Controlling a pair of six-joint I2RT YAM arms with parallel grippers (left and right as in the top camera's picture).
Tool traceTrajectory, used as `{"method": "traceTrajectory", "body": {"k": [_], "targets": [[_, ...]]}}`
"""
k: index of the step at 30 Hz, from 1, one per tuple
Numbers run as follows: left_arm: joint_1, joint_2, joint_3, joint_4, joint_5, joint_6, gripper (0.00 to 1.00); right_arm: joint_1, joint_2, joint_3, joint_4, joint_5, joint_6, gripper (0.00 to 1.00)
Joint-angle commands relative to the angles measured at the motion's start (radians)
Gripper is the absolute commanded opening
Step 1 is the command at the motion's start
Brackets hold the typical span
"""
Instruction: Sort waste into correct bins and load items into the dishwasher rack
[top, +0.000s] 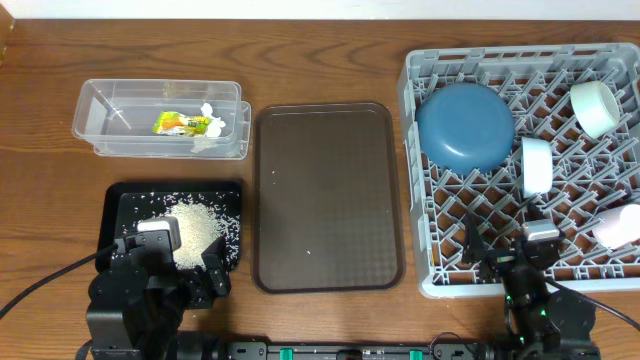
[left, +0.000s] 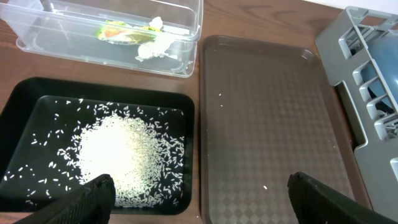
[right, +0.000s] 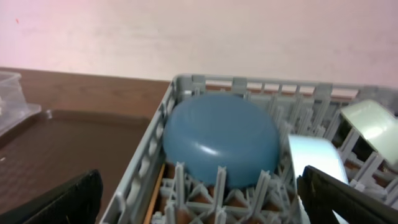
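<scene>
The snack wrapper (top: 172, 123) and white tissue (top: 208, 128) lie in the clear tub (top: 100, 100). Rice grains (top: 195, 228) are piled in the black tray (top: 125, 195). The grey rack (top: 420, 80) holds the dark-blue bowl (top: 465, 125), mint-green bowl (top: 597, 107), pale-blue bowl (top: 537, 165) and pink bowl (top: 622, 225). A wooden stick (right: 158, 190) lies along the rack's left inner wall. My left gripper (left: 199, 199) is open and empty above the black tray's near right corner. My right gripper (right: 199, 193) is open and empty over the rack's front edge.
A large brown serving tray (top: 325, 200) lies between the black tray and the rack, with a few stray rice grains on it. The rack reaches the table's right side. The tub stands at the back left.
</scene>
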Motion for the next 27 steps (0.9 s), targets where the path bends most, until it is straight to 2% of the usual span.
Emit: {"method": "traceTrajectory", "body": {"k": [1, 8, 18, 21, 27], "targets": [[-0.002, -0.001, -0.002, 0.002, -0.009, 0.005, 0.91, 0.009, -0.011, -0.051, 0.069, 0.039, -0.025, 0.99], [-0.002, -0.001, -0.002, 0.002, -0.009, 0.005, 0.91, 0.008, -0.011, -0.200, 0.327, 0.067, -0.017, 0.99], [-0.002, -0.001, -0.002, 0.001, -0.009, 0.005, 0.91, 0.009, -0.011, -0.198, 0.289, 0.187, 0.023, 0.99], [-0.002, -0.001, -0.002, 0.002, -0.009, 0.005, 0.91, 0.010, -0.011, -0.198, 0.201, 0.174, 0.023, 0.99], [-0.002, -0.001, -0.002, 0.002, -0.009, 0.005, 0.91, 0.022, -0.011, -0.198, 0.210, 0.175, 0.019, 0.99]]}}
